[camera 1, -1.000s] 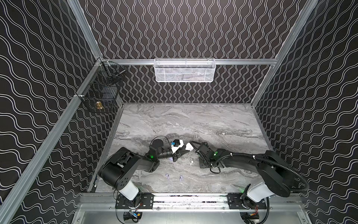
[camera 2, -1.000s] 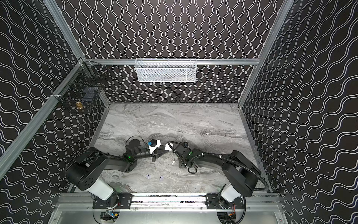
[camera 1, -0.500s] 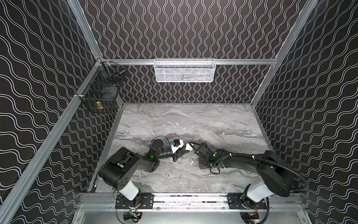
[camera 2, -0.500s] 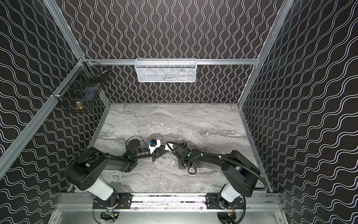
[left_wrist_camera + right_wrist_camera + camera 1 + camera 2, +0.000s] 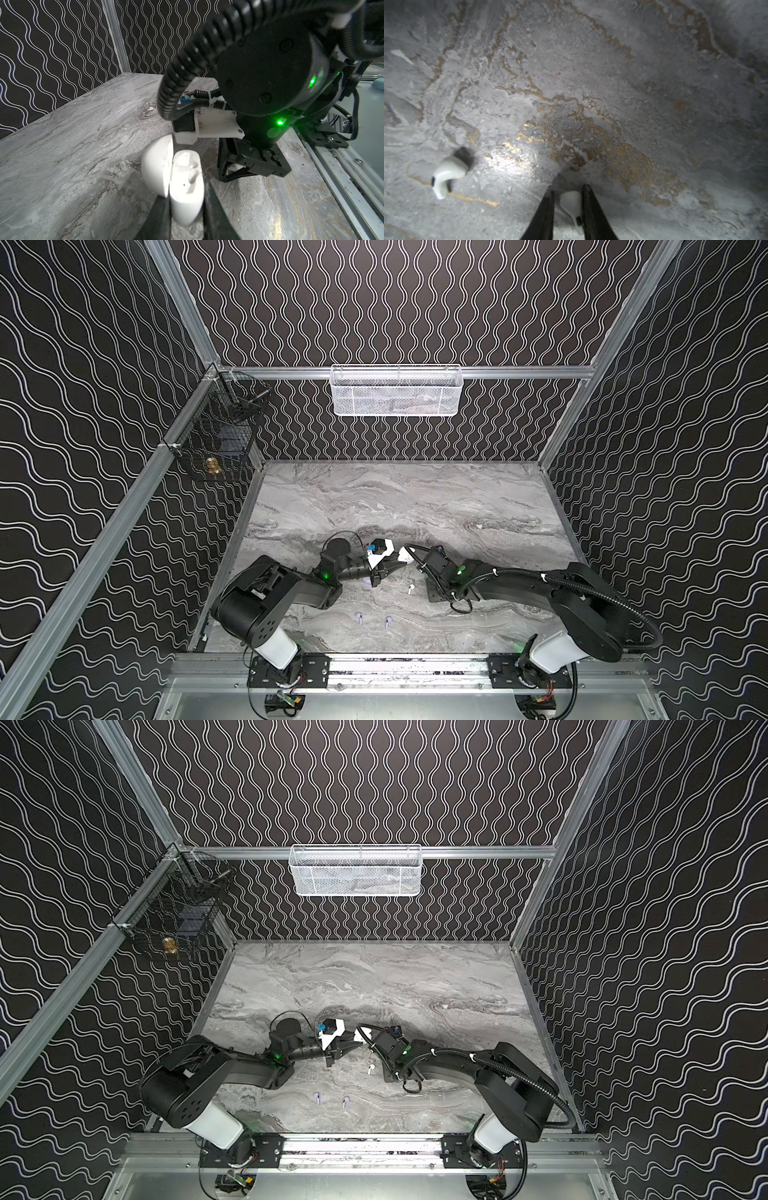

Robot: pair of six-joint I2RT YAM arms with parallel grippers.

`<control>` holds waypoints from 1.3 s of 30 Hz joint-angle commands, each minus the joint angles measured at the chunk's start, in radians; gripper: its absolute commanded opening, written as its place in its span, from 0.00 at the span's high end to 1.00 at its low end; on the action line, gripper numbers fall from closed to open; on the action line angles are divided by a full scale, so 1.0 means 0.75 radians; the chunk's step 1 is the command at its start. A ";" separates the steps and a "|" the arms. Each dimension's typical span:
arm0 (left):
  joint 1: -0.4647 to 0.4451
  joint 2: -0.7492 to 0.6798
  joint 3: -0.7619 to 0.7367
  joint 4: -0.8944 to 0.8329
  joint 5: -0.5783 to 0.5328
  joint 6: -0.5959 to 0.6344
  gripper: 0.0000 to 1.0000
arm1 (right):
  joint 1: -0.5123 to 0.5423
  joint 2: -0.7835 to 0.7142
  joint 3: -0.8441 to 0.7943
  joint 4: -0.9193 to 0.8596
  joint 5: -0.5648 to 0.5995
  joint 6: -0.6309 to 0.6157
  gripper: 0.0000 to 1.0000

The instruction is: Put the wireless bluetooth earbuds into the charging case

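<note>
Leaving two lavender earbuds [image 5: 360, 617] [image 5: 388, 621] by the table [image 5: 415, 497] front, a loose white earbud [image 5: 410, 588] just beyond; holding the right gripper part open around a second white earbud [image 5: 571, 201]; farther back, clamping the open white case [image 5: 182, 176] in the left gripper [image 5: 185, 190].

Black wavy-lined walls [image 5: 395, 302] enclose a grey marble tabletop [image 5: 395, 497].

counter [image 5: 633, 62]: grey marble-look, grainy (gold veins glint); charging case [image 5: 185, 199]: smooth matt white plastic; earbud [image 5: 570, 200]: smooth white plastic.
</note>
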 commanded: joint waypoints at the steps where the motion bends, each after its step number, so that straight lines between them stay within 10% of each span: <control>1: 0.004 0.007 0.007 0.045 0.000 -0.005 0.84 | 0.003 0.000 -0.003 -0.062 -0.009 0.003 0.76; 39: 0.004 0.009 0.007 0.045 0.003 -0.006 0.83 | 0.004 -0.025 0.009 -0.070 0.017 -0.006 0.80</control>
